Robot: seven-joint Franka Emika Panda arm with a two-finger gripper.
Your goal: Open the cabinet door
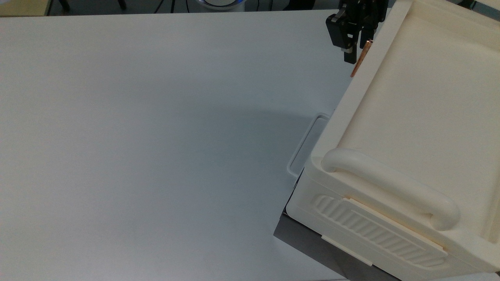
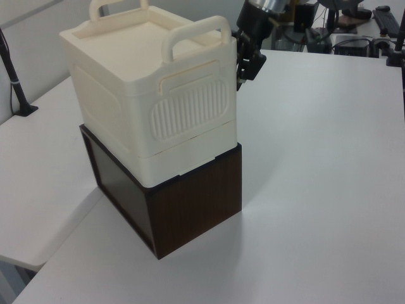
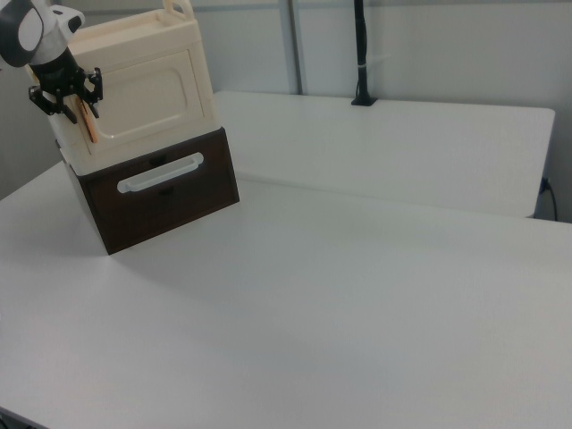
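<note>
Door (image 3: 143, 94) sits shut on the cabinet's front; the gripper (image 3: 67, 96) straddles its copper handle (image 3: 88, 121), fingers not yet clamped. It should close squarely, then pull in an arc.

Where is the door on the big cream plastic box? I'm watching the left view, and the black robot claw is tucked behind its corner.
Observer: The cabinet door, a flat cream plastic panel with a recessed rectangle, is on the face that the right view looks at.
Operator: Does it have a handle?
Observer: Yes, a short copper-coloured bar handle stands upright at the door's end, on the right view's left.
Operator: Is the claw near it?
Observer: The black gripper is right at the bar's upper end, and the door looks closed.
</note>
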